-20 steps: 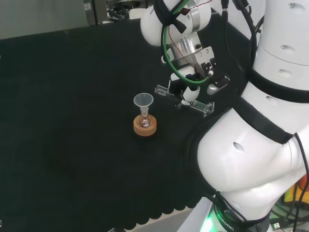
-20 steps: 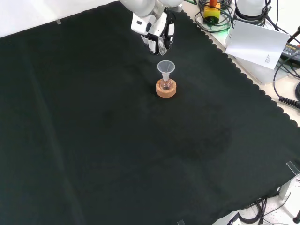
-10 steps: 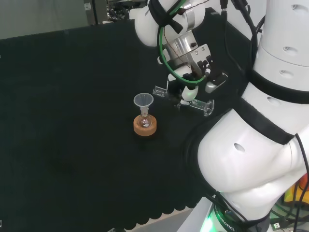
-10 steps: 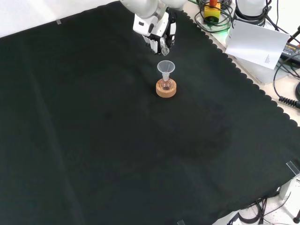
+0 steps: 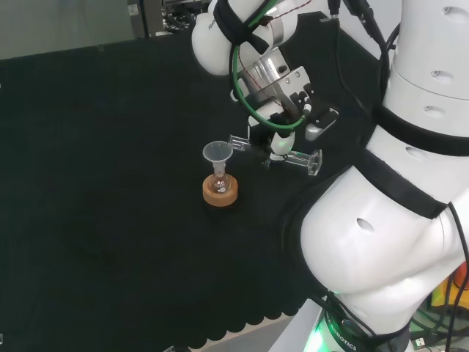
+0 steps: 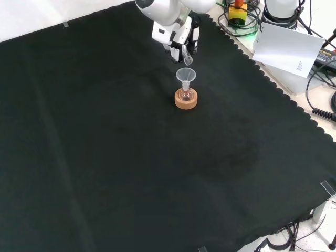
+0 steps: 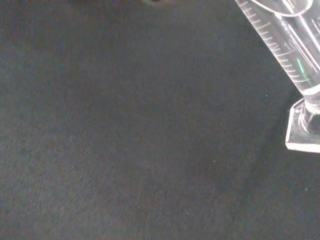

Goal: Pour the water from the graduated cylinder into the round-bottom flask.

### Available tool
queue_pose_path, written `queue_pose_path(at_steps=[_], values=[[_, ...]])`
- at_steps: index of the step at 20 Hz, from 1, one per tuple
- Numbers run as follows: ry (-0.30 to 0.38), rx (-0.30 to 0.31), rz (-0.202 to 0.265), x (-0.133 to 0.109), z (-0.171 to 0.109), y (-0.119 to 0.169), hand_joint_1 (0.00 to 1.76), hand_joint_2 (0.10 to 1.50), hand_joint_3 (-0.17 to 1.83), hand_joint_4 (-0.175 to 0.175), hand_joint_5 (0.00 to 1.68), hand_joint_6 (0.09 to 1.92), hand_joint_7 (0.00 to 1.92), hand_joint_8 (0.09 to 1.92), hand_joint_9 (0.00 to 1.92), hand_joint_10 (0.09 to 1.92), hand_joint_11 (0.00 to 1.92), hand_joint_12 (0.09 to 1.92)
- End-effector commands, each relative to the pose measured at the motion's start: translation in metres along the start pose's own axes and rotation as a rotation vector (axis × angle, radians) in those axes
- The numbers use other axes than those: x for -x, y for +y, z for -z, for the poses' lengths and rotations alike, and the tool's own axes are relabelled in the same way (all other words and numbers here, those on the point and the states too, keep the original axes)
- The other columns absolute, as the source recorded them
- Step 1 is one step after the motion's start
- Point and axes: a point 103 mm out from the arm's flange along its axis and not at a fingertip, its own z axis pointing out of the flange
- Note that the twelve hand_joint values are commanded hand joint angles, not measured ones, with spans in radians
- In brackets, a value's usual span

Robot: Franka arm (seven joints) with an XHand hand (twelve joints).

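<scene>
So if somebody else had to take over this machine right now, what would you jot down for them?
Robot hand: curled round the graduated cylinder, holding it nearly on its side in the air.
Cylinder's mouth is close beside the funnel, which sits in the round-bottom flask on its cork ring.
Done: cylinder picked up, carried over, tipped.
Left: bring the mouth over the funnel and pour. No stream of water is visible yet.

Robotics lab, chemistry bench setup. Tabletop under black scallop-edged cloth (image 6: 105, 157). Clear glass round-bottom flask (image 6: 185, 95) on cork ring stand (image 6: 186, 101), clear plastic funnel (image 6: 185, 76) in its neck. Clear graduated cylinder with printed scale marks (image 7: 290, 50). Large white robot arm links (image 5: 396, 205), green cable (image 5: 245, 95). Coiled black cables (image 6: 239, 21) and white paper sheet (image 6: 287, 48) past cloth edge.
</scene>
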Motion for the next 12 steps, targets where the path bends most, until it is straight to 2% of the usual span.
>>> queue_pose_path(at_steps=[1, 12], values=[[-0.031, -0.034, -0.007, -0.005, 0.004, 0.001, 1.27, 1.1, 0.0, -0.175, 1.0, 0.97, 1.03, 0.96, 1.38, 0.13, 1.2, 0.76], [-0.077, -0.07, -0.053, -0.005, 0.014, -0.002, 1.27, 1.1, 0.0, -0.175, 1.0, 0.97, 1.03, 0.96, 1.39, 0.12, 1.2, 0.76]])
